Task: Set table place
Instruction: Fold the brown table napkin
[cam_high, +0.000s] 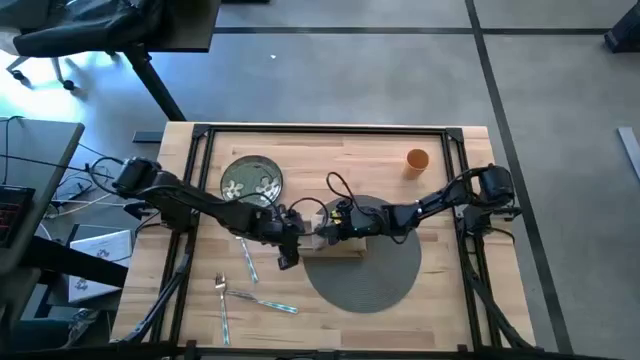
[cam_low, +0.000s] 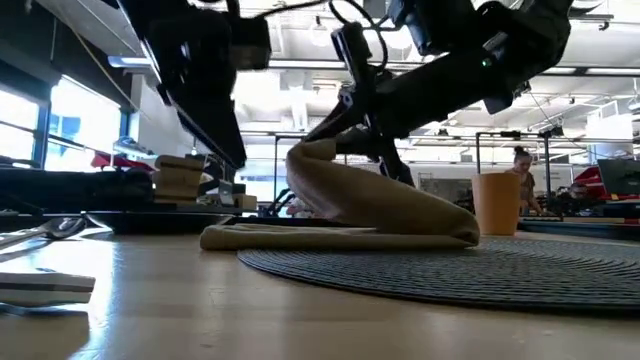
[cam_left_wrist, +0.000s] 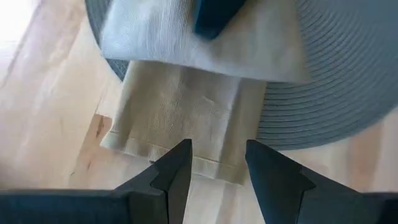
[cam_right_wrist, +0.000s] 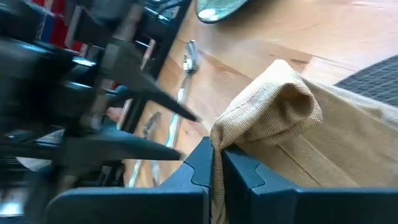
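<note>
One pincer (cam_right_wrist: 216, 167) (right) – on napkin (cam_right_wrist: 292, 124)

On the large light butcher-block wooden table (cam_high: 440, 300) there was one round grey woven mat (cam_high: 385, 275) at the picture's centre, one small green floral plate (cam_high: 252, 178) to its upper left, one beige cloth napkin (cam_high: 340, 243) at the mat's left edge, and one small orange cup (cam_high: 417, 160) at upper right. Three pieces of pale-handled metal cutlery (cam_high: 245, 260) lay at lower left. Two dark arms, each with one gripper: left gripper (cam_high: 287, 258), right gripper (cam_high: 322, 230).
</note>
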